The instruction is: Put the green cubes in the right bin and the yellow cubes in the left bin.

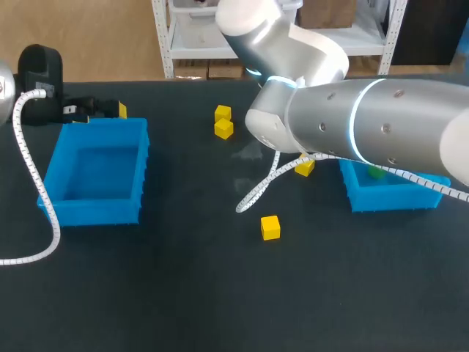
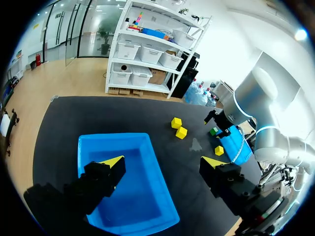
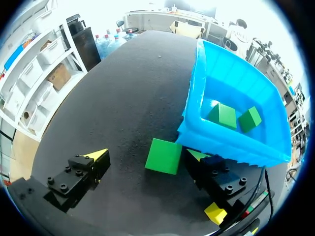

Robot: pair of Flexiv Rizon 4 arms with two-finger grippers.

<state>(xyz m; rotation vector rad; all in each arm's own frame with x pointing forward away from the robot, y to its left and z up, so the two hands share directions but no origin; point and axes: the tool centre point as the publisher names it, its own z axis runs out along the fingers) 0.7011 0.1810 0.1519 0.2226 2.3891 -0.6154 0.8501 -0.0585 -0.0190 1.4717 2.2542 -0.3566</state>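
My right gripper (image 3: 146, 155) is open and low over the table. A green cube (image 3: 164, 156) lies between its fingers, close to one finger and against the outer wall of the right blue bin (image 3: 197, 88). Two green cubes (image 3: 221, 115) (image 3: 250, 119) lie inside that bin. My left gripper (image 2: 162, 161) hangs open above the left blue bin (image 2: 88, 142), which holds nothing. In the head view, yellow cubes lie at the back middle (image 1: 223, 113) (image 1: 223, 129), by the right bin (image 1: 305, 167) and in the middle (image 1: 270, 227). My right arm (image 1: 366, 117) hides its own gripper there.
A white coiled cable (image 1: 29, 169) runs along the left bin's left side, and another (image 1: 256, 191) hangs from the right arm over the table's middle. The right bin (image 1: 388, 196) shows only partly under the arm.
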